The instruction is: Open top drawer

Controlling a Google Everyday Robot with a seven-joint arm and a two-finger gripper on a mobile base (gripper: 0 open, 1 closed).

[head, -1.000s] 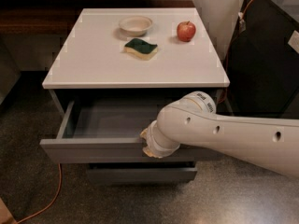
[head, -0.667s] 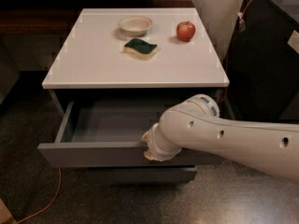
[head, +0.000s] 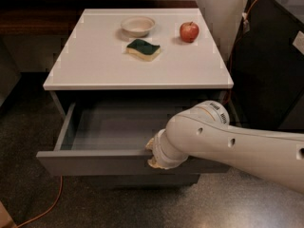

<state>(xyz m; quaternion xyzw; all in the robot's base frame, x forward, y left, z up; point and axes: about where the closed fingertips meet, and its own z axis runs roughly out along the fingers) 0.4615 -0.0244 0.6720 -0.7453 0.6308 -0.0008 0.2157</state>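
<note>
Step in hand: the pull. The top drawer, a wide grey flat-fronted handleless box [head: 95, 163], stands well out from under the white smooth-topped counter [head: 95, 65]. Its shallow plain grey interior is exposed, with nothing in it that I can see. My claw [head: 152, 154] sits at the upper lip of the drawer front, right of centre, mostly hidden behind the white rounded plastic arm [head: 237, 144]. I cannot tell whether it is clamped on the lip or open.

I judge the task nearly done, possibly done (the drawer's back end is in shadow under the counter, so remaining travel is unclear). The next move is either a last straight, level pull so the front doesn't rack, or a release and a clean back-off without nudging the drawer shut.

Materials:
- The drawer front is matte grey, flat and hard-edged, so the thin top edge is the only purchase.
- The counter is a glossy white slab with square corners.
- On the counter, well apart from the work, are a shallow cream round bowl [head: 137, 25], a soft wavy-edged sponge, green on top and yellow below [head: 143, 49], near the bowl, and a shiny red apple [head: 189, 31] off to the right.
- The floor is dark and speckled, with a thin orange cable [head: 45, 208] at lower left.
</note>
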